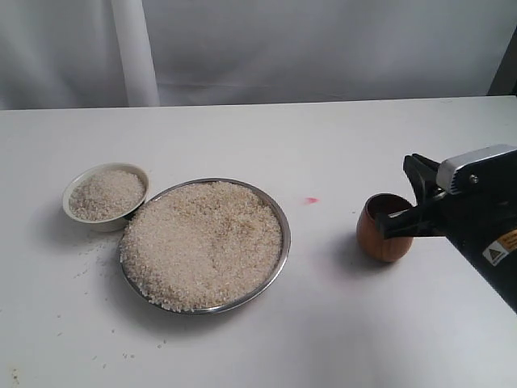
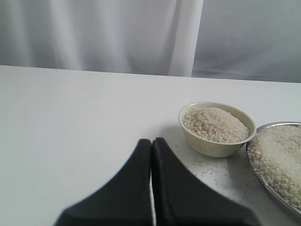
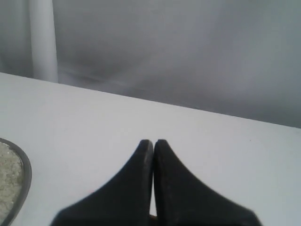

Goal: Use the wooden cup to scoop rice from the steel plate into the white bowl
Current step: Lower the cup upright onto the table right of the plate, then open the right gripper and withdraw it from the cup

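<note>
The steel plate [image 1: 284, 234] lies mid-table, heaped with rice [image 1: 202, 242]. At its left edge, the white bowl [image 1: 101, 222] is filled with rice as well. Upright and apart on the right stands the wooden cup [image 1: 380, 241]. My right gripper [image 1: 397, 212] sits right beside the cup, a black part of its body overlapping the cup's rim in the exterior view; I cannot tell if they touch. In the right wrist view that gripper [image 3: 153, 141] is shut, tips meeting with nothing between them. My left gripper [image 2: 151, 140] is shut and empty, near the bowl [image 2: 211, 147].
Loose grains [image 1: 89, 263] are scattered on the white table around the bowl and plate. A small pink mark [image 1: 311, 200] lies between plate and cup. A white curtain hangs behind the table's far edge.
</note>
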Tool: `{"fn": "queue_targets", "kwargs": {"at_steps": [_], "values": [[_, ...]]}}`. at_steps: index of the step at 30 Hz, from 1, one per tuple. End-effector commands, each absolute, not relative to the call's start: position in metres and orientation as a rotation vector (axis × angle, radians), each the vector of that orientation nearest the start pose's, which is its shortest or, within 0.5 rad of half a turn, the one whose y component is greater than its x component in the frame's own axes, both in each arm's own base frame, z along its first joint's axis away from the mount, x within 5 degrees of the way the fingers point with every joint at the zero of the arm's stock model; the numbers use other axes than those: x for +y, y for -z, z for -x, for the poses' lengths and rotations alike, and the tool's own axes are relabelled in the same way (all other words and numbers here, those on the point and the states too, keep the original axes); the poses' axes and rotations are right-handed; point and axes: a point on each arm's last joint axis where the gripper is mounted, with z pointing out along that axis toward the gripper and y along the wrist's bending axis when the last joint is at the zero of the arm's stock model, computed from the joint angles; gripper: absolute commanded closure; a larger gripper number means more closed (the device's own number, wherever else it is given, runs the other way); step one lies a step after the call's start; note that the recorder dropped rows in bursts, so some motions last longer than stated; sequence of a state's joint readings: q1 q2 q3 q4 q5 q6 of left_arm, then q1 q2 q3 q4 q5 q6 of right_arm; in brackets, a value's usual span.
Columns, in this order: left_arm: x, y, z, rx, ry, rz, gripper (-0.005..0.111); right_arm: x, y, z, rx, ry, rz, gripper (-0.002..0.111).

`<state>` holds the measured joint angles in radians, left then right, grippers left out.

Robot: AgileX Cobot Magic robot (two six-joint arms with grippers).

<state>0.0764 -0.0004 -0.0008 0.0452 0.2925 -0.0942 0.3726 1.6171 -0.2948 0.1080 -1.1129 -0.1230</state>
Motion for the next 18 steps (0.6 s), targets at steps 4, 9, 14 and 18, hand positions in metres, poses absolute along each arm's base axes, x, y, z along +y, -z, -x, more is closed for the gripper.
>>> {"fn": "queue_targets", "kwargs": {"at_steps": [4,9,14,18], "values": [[0.0049,-0.1875,-0.0545,1.764,-0.023,0.118,0.107,0.0804,-0.1871,-0.2225,1.552,-0.166,0.318,0.108],[0.0049,-0.1875,-0.0545,1.764,-0.023,0.118,0.107,0.0797,-0.1893,-0.2221,1.541,-0.165,0.309,0.108],[0.0049,-0.1875,-0.0545,1.764,-0.023,0.118,0.107,0.0777,-0.1888,-0.2229,1.548,-0.154,0.283,0.108],[0.0049,-0.1875,-0.0545,1.764,-0.023,0.118,0.107,0.0777,-0.1888,-0.2229,1.548,-0.153,0.284,0.108]]}}
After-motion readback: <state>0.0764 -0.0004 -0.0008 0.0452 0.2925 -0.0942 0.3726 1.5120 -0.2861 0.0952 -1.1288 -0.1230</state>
